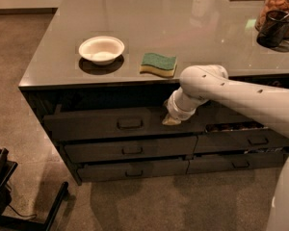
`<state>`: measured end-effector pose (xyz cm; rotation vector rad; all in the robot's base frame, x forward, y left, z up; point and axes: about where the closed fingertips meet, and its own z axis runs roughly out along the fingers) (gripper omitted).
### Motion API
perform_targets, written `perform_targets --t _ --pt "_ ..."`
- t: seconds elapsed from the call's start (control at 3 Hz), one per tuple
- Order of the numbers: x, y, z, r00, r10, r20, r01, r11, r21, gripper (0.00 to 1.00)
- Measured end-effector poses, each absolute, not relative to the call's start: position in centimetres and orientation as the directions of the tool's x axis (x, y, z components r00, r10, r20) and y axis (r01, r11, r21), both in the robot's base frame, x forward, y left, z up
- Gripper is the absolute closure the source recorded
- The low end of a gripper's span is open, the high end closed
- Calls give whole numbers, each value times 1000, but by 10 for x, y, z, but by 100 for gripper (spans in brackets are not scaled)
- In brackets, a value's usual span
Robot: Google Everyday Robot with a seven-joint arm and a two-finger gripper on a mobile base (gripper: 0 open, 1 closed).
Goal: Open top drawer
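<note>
The top drawer (96, 124) is the tallest dark grey front under the left part of the counter, with a small loop handle (130, 123) at its centre. Its front stands slightly out from the cabinet, with a dark gap above it. My gripper (171, 121) hangs from the white arm (241, 100) at the drawer's right end, right of the handle and close against the front. Its tip is visible below and left of the wrist.
On the grey counter (183, 32) sit a white bowl (101, 49), a green and yellow sponge (158, 64), a dark cup (273, 28) and a jar (284, 4). Lower drawers (130, 149) stack below. Another drawer stack (250, 138) stands right. A black base (5, 191) is at bottom left.
</note>
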<state>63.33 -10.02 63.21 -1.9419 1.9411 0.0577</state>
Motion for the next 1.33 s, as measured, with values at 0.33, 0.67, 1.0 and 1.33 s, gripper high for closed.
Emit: perform_targets --t 0.33,0.67,1.0,1.33 --pt "633 -100 638 39 -953 -301 -969 37 -243 58" --pt "630 -100 640 40 -954 -297 -972 32 -233 35" --pt "630 -100 644 40 -954 -297 -972 32 -233 11" --pt "608 -103 635 26 -960 -280 -983 26 -181 0"
